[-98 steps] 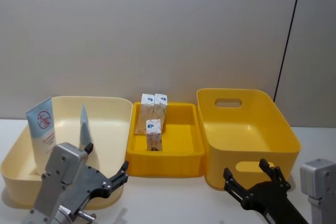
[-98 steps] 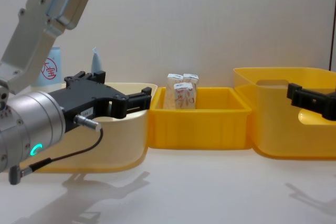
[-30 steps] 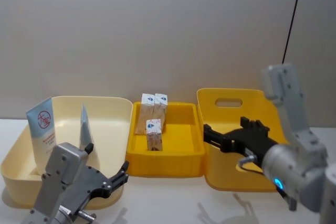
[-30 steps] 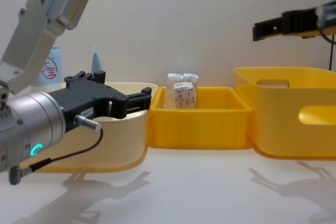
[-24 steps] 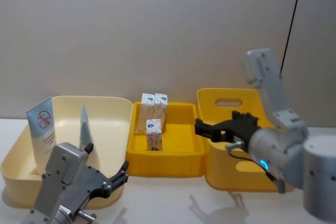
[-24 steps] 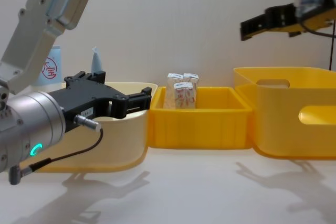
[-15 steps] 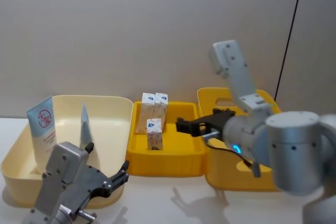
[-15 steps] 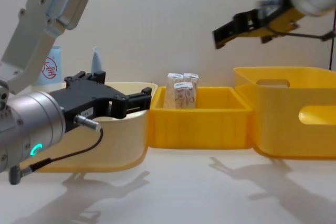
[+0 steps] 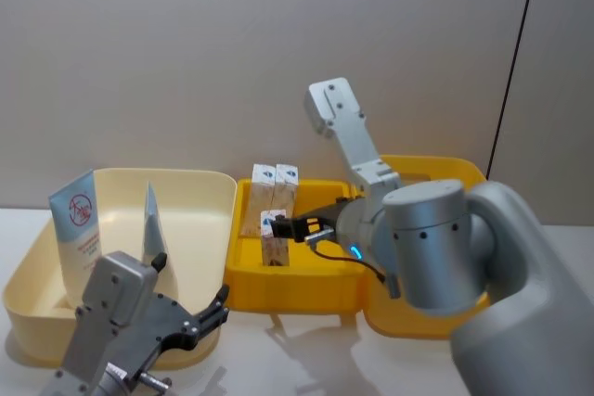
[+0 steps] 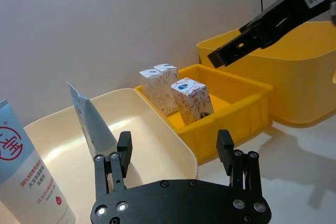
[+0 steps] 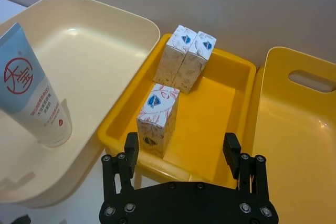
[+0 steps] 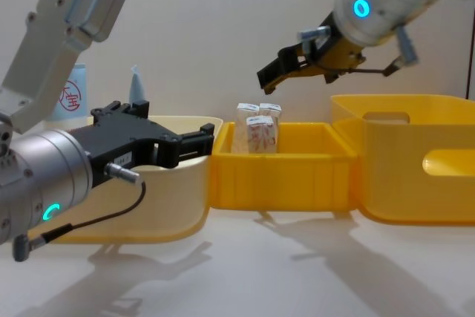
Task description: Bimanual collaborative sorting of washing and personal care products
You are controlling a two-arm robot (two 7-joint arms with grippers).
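Roughly under right tool (image 12: 271, 73), front carton (image 11: 157, 120) upright, long axis vertical.

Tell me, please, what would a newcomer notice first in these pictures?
The right hand, open, hangs over the middle yellow tray, above three cream cartons standing in it. The left hand, open, sits low before the cream bin, where a light-blue tube and a white tube stand.

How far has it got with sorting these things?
Two tubes stand in the cream bin; three cartons stand in the yellow tray. Nothing is in hand: the right gripper hovers open over the cartons, the left gripper sits open by the cream bin. Likely the cartons are left to move.
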